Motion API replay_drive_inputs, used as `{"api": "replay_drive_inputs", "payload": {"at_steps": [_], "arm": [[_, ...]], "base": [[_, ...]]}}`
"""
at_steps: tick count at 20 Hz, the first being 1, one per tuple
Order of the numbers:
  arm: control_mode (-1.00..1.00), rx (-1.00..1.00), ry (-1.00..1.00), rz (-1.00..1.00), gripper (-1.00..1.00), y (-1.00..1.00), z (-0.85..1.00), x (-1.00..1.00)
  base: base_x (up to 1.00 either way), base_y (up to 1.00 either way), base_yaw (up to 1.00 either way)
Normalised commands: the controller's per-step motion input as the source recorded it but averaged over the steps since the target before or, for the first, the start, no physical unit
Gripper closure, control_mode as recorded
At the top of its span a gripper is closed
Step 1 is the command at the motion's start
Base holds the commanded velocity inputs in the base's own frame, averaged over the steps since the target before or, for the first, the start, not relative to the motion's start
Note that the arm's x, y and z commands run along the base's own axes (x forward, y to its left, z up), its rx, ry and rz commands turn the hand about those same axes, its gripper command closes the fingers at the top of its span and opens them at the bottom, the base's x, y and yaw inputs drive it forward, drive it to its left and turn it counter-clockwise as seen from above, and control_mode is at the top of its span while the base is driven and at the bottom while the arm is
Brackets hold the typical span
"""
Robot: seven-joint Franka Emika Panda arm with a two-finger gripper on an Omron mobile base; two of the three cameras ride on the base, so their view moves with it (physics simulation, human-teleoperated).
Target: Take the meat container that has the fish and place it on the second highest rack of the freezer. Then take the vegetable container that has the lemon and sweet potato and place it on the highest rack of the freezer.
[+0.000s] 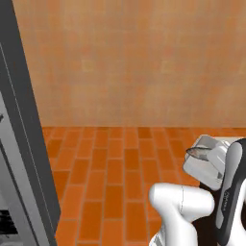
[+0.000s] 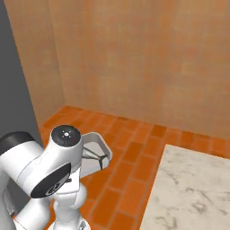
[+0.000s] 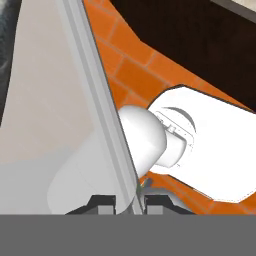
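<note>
Right of the freezer (image 1: 29,144) and well clear of it, the gripper (image 3: 129,200) is pinched on the meat container (image 1: 204,161) rim; fish (image 1: 198,152) seemingly lies inside, lengthwise.

Open brick floor (image 1: 115,168) is left free ahead, up to the tiled wall (image 1: 139,62). Passage on the left is blocked by the freezer (image 1: 24,144); the right is bounded by the marble bench (image 2: 193,188).

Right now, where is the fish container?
The fish container is off the counter, carried over the brick floor with its rim pinched in the end effector; it sits at the left base view's right edge, beside the arm.
</note>
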Motion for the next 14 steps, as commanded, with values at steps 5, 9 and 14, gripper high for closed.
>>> {"api": "replay_drive_inputs", "payload": {"at_steps": [5,9,14], "arm": [[1.00,0.00,0.00,0.00,1.00,0.00,0.00,0.00],[1.00,0.00,0.00,0.00,1.00,0.00,0.00,0.00],[1.00,0.00,0.00,0.00,1.00,0.00,0.00,0.00]], "base": [[1.00,-0.09,0.02],[1.00,-0.28,0.06],[1.00,-0.19,0.38]]}}
